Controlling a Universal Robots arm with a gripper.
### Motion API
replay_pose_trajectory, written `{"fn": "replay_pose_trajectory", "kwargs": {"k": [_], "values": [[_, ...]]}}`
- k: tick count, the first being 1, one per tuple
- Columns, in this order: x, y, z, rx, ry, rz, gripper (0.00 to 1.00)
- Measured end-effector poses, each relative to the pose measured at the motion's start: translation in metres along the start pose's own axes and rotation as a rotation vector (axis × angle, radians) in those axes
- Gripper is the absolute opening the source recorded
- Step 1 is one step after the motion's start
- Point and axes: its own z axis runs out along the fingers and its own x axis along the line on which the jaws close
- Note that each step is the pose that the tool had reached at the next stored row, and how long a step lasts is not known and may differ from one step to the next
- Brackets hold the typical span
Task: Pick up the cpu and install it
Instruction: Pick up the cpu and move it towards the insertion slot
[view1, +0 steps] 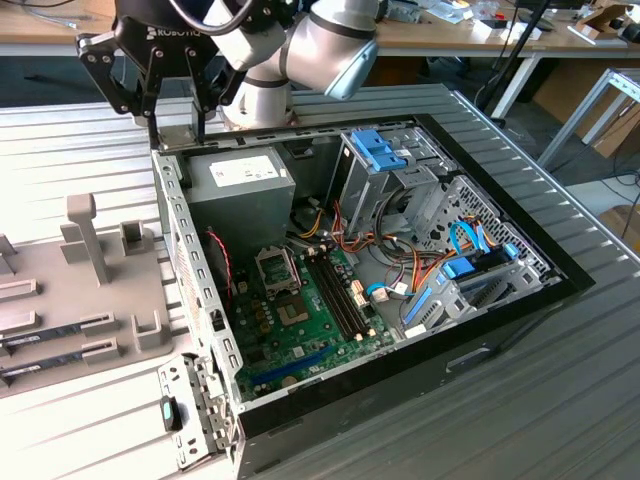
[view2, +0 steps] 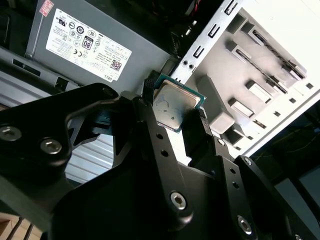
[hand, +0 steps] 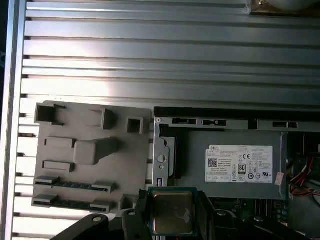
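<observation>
The cpu (view2: 175, 104), a small square chip with a silvery top and a green rim, sits clamped between my black fingers (view2: 199, 131) in both wrist views, and it also shows as the cpu (hand: 172, 212). My gripper (view1: 177, 128) is shut on it and hangs above the back left corner of the open computer case (view1: 500, 300), over the grey power-supply box (view1: 240, 180). The green motherboard (view1: 310, 330) lies lower in the case, with its metal-framed socket (view1: 277, 268) near the power supply.
A grey parts holder (view1: 70, 290) lies at the exterior view's left of the case, with long memory sticks (hand: 75, 185) in its slots. Drive cages (view1: 395, 165) and coloured cables (view1: 400, 275) fill the case's far side. The case wall (view1: 185, 260) stands between holder and motherboard.
</observation>
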Motion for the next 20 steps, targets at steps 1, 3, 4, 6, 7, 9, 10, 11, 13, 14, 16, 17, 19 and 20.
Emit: {"fn": "replay_pose_trajectory", "kwargs": {"k": [1,3,4,6,7,9,10,11,13,14,16,17,19,20], "values": [[-0.0020,-0.0001,0.0001,0.0000,0.0000,0.000,0.47],[-0.0060,-0.0002,0.0005,0.0000,0.0000,0.000,0.47],[-0.0078,-0.0003,0.0008,0.0000,-0.0001,0.000,0.47],[-0.0101,-0.0004,0.0010,0.0000,0.0000,0.000,0.47],[-0.0110,-0.0004,0.0011,0.0001,0.0000,0.000,0.47],[-0.0133,-0.0006,0.0015,0.0001,0.0000,0.000,0.47],[-0.0141,-0.0006,0.0016,0.0001,0.0000,0.000,0.47],[-0.0147,-0.0007,0.0017,0.0001,-0.0001,0.000,0.47],[-0.0155,-0.0012,0.0017,0.0003,0.0001,0.000,0.47],[-0.0158,-0.0015,0.0018,0.0002,0.0000,0.000,0.47],[-0.0164,-0.0020,0.0019,0.0002,0.0000,0.000,0.47],[-0.0167,-0.0023,0.0020,0.0002,0.0000,0.000,0.47],[-0.0175,-0.0029,0.0021,0.0003,0.0001,0.000,0.47],[-0.0179,-0.0032,0.0022,0.0002,0.0001,0.000,0.47]]}}
